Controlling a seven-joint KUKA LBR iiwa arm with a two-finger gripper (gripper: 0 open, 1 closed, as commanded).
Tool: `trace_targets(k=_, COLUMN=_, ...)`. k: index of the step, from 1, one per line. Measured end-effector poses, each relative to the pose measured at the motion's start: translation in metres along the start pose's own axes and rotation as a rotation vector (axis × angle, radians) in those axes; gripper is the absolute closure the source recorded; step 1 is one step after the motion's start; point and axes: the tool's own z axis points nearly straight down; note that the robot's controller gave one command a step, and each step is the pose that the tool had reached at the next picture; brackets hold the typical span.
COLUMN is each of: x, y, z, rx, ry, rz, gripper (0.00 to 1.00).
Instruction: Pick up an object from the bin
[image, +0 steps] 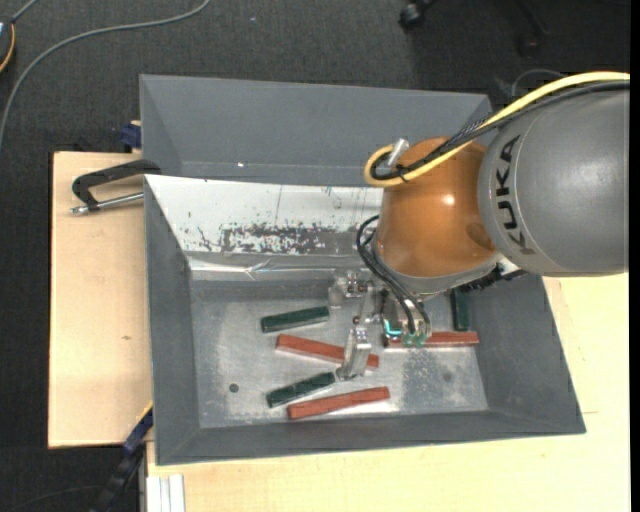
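Note:
My gripper (352, 366) hangs low in the middle of the bin, below the orange wrist cover. Its tip sits at the right end of a red-brown bar (318, 350) that lies slanted on the bin floor. Just below it lie a dark green bar (300, 389) and another red-brown bar (338, 402), side by side near the front wall. A second dark green bar (294, 319) rests to the upper left. I see nothing between the fingers.
A red-brown bar (447, 340) and a dark green bar (461, 308) lie to the right, partly under the arm. The bin's left floor is bare metal. The arm and its cover hide the right rear part.

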Motion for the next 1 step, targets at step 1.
trace_targets(k=1, x=-0.0076, y=-0.001, z=0.0905, rx=-0.001, ry=0.0, rz=0.389, gripper=0.0)
